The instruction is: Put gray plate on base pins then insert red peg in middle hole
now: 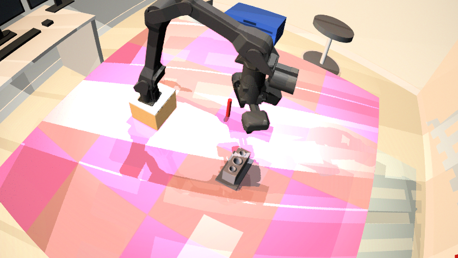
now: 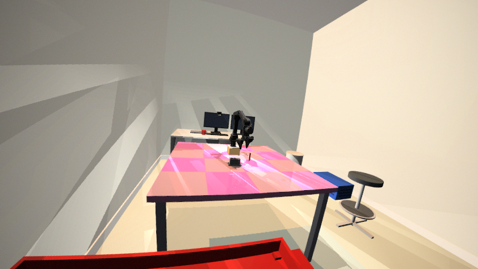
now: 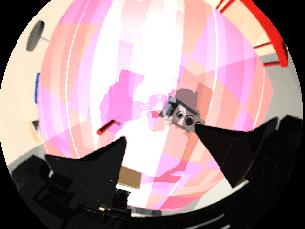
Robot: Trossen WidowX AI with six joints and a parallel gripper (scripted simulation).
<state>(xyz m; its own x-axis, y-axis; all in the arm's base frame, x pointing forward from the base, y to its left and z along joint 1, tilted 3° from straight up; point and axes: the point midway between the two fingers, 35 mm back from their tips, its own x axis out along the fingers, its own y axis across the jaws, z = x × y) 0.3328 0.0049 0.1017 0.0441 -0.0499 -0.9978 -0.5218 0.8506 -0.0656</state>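
Observation:
The gray plate [image 1: 237,160] [image 2: 234,161] [image 3: 184,115] with three holes sits on the dark base [image 1: 231,182], and its holes are empty. The red peg [image 1: 228,108] [image 2: 250,155] [image 3: 104,129] stands upright on the table, behind and a little left of the plate. My gripper [image 1: 248,114] [image 2: 244,144] [image 3: 160,135] is open and empty. It hangs above the table between the peg and the plate, just right of the peg, and touches neither. The base's pins are hidden by the plate.
The arm stands on a tan block [image 1: 153,110] [image 3: 128,178] at the left. Off the table are a blue box [image 1: 259,20] [image 2: 334,185], a stool [image 1: 333,31] [image 2: 363,181] and a desk with monitors [image 2: 200,133]. A red bin [image 2: 167,259] stands in the near foreground.

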